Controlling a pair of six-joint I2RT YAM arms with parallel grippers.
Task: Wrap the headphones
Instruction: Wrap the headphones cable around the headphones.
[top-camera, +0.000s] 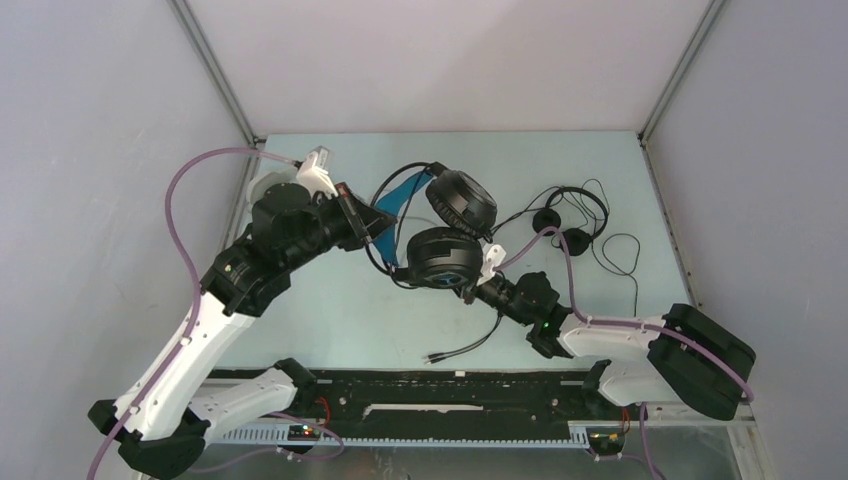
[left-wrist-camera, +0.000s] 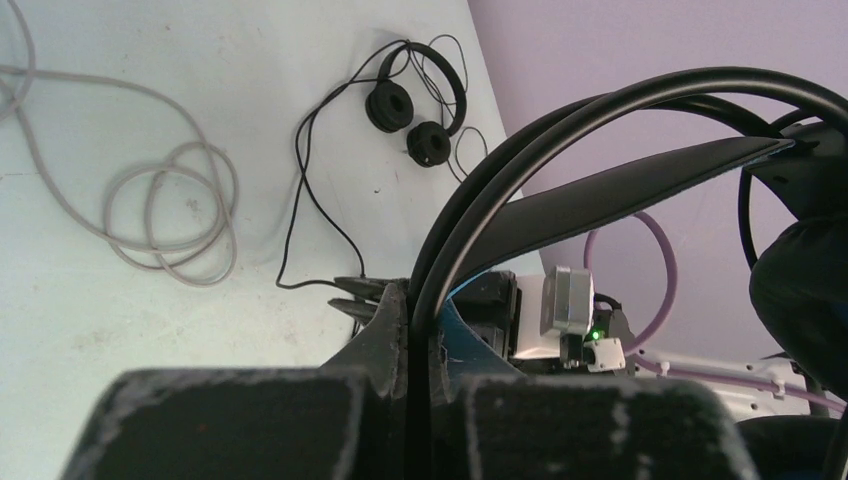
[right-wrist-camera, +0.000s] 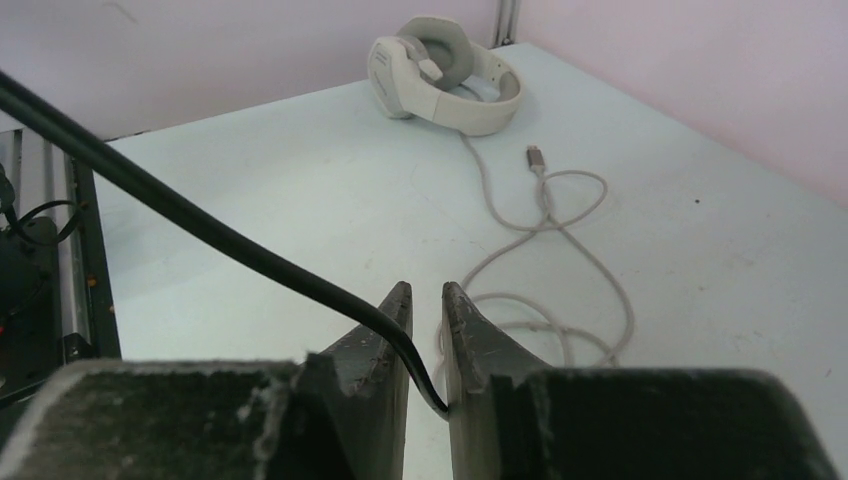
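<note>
Black over-ear headphones (top-camera: 452, 232) with a blue headband (top-camera: 402, 193) are near the middle of the pale worktop (top-camera: 330, 320), one cup nearer the arm bases than the other; whether the cups rest on the surface or hang just above it I cannot tell; the left hand (left-wrist-camera: 412, 320) is clamped on the headband's thin black hoops, which rise out from between its fingers; the right hand (right-wrist-camera: 425, 345) has its fingers drawn nearly together around the black cable (right-wrist-camera: 200, 225), just beside the nearer cup; the cable's plug end (top-camera: 432, 357) lies loose on the worktop toward the arm bases; a small black on-ear pair (top-camera: 572, 222) lies well apart on the right, its thin cord looped around it; a white over-ear pair (right-wrist-camera: 440, 72) rests near a far corner, its grey cable (right-wrist-camera: 545, 235) trailing in loose loops.
</note>
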